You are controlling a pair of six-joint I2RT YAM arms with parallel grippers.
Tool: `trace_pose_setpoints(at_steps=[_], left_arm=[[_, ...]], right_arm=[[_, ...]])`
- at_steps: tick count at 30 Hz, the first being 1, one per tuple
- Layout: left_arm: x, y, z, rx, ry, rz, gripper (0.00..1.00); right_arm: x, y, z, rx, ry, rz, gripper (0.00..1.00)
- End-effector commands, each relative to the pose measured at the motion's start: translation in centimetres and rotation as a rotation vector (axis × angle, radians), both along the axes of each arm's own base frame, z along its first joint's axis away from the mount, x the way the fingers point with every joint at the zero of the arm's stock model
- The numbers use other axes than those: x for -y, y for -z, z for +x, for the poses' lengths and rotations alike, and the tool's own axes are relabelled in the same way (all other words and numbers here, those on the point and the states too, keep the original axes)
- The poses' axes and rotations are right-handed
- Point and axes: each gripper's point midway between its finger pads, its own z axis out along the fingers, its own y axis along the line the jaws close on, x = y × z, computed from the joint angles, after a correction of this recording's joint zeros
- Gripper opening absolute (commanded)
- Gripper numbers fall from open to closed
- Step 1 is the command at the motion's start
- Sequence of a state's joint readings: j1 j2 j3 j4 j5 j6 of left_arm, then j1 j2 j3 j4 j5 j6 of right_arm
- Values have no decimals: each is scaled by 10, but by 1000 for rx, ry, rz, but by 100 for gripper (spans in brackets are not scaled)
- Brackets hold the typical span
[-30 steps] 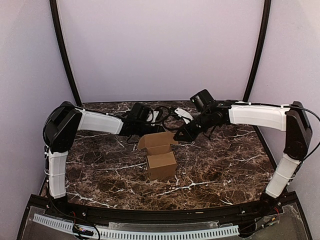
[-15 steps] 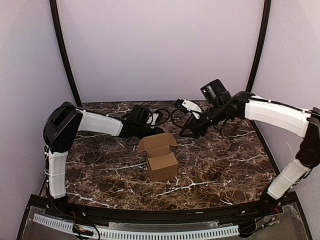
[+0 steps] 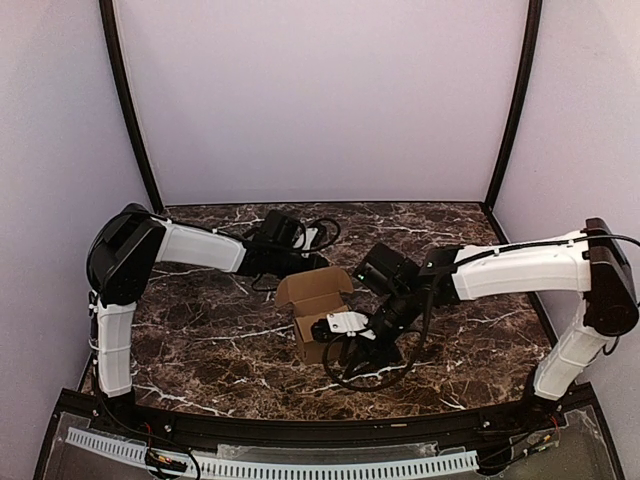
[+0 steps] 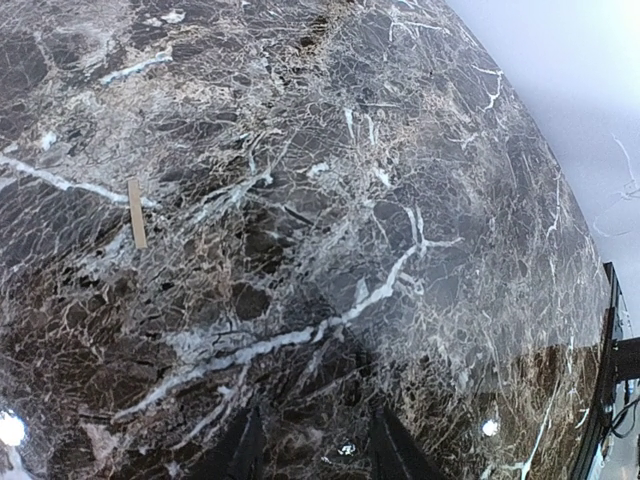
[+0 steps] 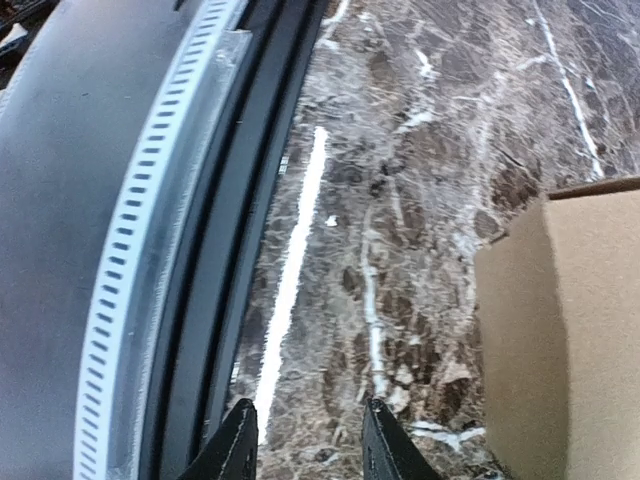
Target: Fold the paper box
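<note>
The paper box [image 3: 322,322] is sitting at frame centre, lid flap open. The right pincer [image 5: 305,445], spread and empty, is hovering just beside its lower-right corner. The left pincer [image 4: 318,450], also spread and empty, is hanging just above the box in the frame.

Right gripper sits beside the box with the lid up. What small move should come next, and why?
Probably shift the right gripper sideways toward the paper box to brace its wall. Its fingers are apart with only the table between them, the box lies off to one side in the wrist view, and the lid flap stands open on the far side.
</note>
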State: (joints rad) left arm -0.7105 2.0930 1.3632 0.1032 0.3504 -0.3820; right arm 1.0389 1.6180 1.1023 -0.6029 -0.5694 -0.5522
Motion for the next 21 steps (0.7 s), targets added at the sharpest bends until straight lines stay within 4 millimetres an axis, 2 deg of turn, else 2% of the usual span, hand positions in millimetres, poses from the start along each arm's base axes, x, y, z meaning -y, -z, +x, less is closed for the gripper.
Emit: trace_pose_setpoints(at_steps=[1,6,10,16,21], left_arm=[[-3,-19,-15,-23,26,-22,37],[-3,-22,-34,-46,44,-18,38],[-2,-19,-43,-66,39,-16,38],[4,-19,-53,-85,44,-28,38],[1,-20,-55,-81,31,-27,38]], right_arm=[[-34,-6,53,177,168,86,34],[-51,-3,80,228,260,92,32],[-57,10,92,249,293,60,33],[-60,17,108,284,337,41,32],[-55,22,107,291,338,28,32]])
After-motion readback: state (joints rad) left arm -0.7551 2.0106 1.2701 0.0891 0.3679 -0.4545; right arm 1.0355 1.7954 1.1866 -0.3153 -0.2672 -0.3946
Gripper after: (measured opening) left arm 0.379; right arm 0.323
